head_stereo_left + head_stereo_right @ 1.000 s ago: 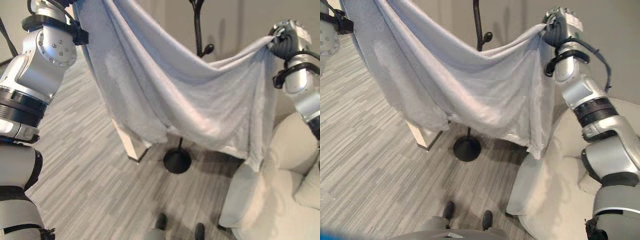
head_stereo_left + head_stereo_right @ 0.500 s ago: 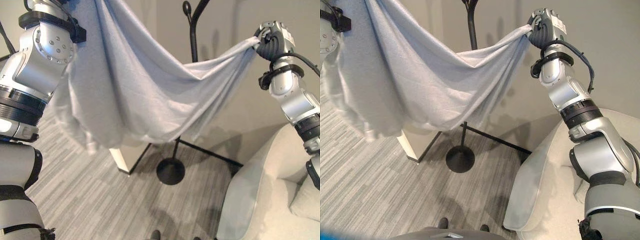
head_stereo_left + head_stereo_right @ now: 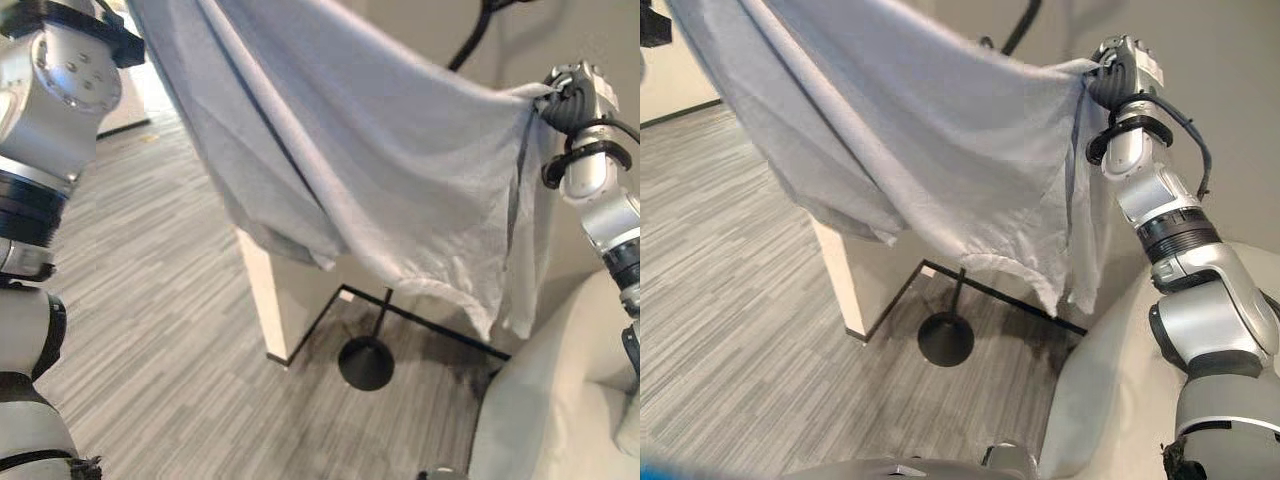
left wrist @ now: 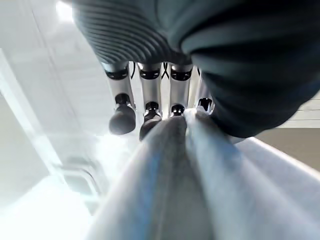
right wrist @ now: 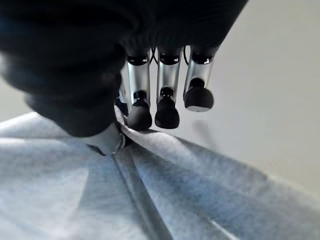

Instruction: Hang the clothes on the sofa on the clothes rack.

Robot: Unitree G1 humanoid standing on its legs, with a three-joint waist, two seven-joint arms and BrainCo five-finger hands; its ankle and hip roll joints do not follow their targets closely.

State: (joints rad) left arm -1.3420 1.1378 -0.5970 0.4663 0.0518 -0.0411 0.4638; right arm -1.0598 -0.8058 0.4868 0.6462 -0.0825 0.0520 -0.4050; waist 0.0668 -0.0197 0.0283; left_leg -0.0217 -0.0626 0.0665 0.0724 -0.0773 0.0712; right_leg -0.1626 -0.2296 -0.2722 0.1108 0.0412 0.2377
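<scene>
**Cloth held up, spread between both hands**

Eye views: grey cloth (image 3: 370, 170) hangs in front of the rack (image 3: 372, 330), right hand (image 3: 1118, 78) gripping one corner.
Left wrist: left hand (image 4: 150, 107) pinching cloth.
Right wrist: fingers (image 5: 167, 112) curled onto cloth.

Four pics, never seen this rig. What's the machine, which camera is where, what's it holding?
It is a two-legged humanoid robot with two silver arms and fingered hands. The two wide pictures come from a stereo camera on its head, looking down; the two close ones come from cameras on each wrist, looking along the fingers.

Both hands hold one light grey cloth spread in the air between them. The left hand pinches a bunched edge, seen in its wrist view. The right hand grips the other end, high up.

Behind the cloth stands a black clothes rack: its round base sits on the grey striped floor, and a curved hook shows above. A pale sofa is at lower right.
</scene>
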